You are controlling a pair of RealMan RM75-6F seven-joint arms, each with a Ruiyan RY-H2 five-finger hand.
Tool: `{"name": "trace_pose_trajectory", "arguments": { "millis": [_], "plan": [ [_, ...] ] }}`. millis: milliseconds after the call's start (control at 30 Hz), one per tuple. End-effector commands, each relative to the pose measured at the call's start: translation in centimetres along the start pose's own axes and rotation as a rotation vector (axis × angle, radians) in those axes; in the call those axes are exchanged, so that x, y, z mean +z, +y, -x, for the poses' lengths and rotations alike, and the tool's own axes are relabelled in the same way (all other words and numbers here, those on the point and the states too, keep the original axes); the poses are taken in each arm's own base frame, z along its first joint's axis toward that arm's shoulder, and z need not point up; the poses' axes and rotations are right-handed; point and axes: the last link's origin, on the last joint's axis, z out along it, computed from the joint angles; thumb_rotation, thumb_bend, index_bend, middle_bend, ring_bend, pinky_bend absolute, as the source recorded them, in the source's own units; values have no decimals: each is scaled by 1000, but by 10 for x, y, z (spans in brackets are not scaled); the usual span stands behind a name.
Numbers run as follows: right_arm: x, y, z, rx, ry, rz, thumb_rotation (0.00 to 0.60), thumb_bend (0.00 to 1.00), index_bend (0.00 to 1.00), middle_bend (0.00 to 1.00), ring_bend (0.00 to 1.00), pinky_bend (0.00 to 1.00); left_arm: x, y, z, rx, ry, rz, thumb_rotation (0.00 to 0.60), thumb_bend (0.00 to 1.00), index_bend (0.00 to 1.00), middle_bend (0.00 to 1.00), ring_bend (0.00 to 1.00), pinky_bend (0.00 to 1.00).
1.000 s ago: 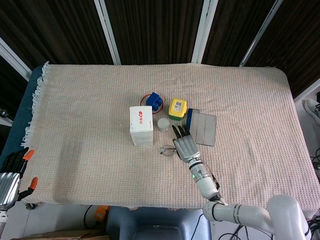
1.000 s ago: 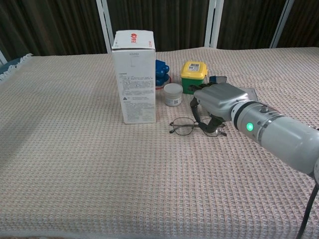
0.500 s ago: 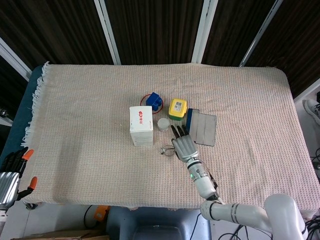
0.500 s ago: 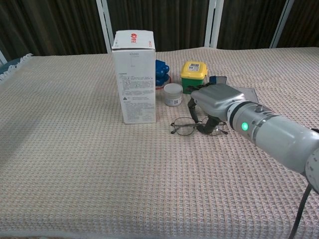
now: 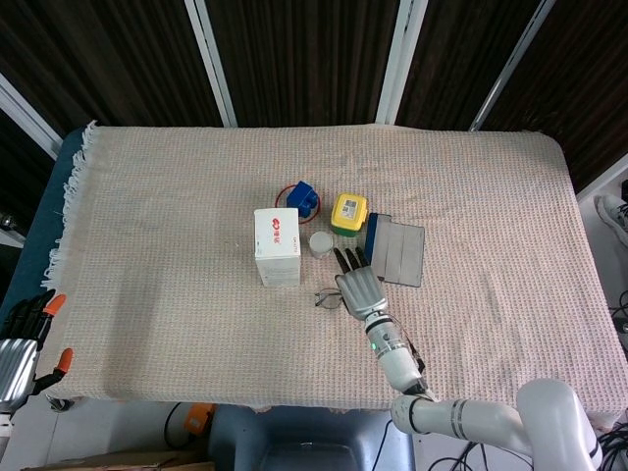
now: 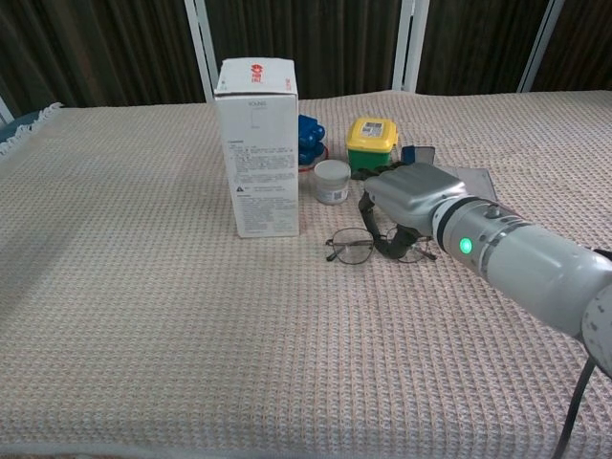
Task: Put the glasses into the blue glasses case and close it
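The thin-framed glasses (image 5: 329,297) (image 6: 352,249) lie on the woven cloth in front of the white carton. My right hand (image 5: 359,286) (image 6: 409,194) is over their right half, with dark fingertips (image 6: 390,240) reaching down around the right lens; the glasses still rest on the cloth. The blue glasses case (image 5: 396,250) (image 6: 419,154) lies open just behind and to the right of the hand, grey lining up. My left hand (image 5: 20,343) hangs off the table's near left corner, fingers apart and holding nothing; only the head view shows it.
A tall white carton (image 5: 277,245) (image 6: 258,143) stands left of the glasses. Behind them are a small white jar (image 5: 321,241) (image 6: 332,181), a yellow-lidded green tub (image 5: 347,213) (image 6: 371,145) and a blue object on a red ring (image 5: 301,198) (image 6: 308,141).
My right hand has shifted slightly left and nearer the carton, staying over the glasses. The glasses have not visibly moved. The left hand has not moved.
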Motion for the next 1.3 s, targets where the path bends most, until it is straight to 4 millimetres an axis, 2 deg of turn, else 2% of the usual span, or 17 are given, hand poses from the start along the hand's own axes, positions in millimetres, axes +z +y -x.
{"name": "trace_pose_trajectory", "arguments": {
  "millis": [33, 267, 567, 933, 1133, 1300],
  "plan": [
    [0, 0, 0, -2, -2, 2, 600, 586, 716, 131, 0, 0, 0, 0, 0, 0, 0, -1, 600, 413, 0, 0, 0, 8],
    [0, 1, 0, -6, -4, 3, 600, 600, 742, 135, 0, 0, 1, -1, 0, 1, 0, -6, 600, 416, 0, 0, 0, 8],
    [-1, 3, -3, -7, 10, 5, 600, 709, 794, 153, 0, 0, 1, -1, 0, 2, 2, -11, 600, 415, 0, 0, 0, 9],
    [-10, 13, -18, -68, 72, -26, 600, 715, 807, 160, 0, 0, 2, -2, 0, 3, 5, -19, 600, 415, 0, 0, 0, 9],
    [-25, 31, -29, -150, 139, -61, 600, 715, 807, 160, 0, 0, 3, -2, 0, 12, 9, -26, 600, 414, 0, 0, 0, 9],
    [-42, 62, -38, -232, 198, -80, 600, 715, 807, 160, 0, 0, 3, 0, 2, 24, 10, -33, 600, 415, 0, 0, 0, 9]
  ]
}}
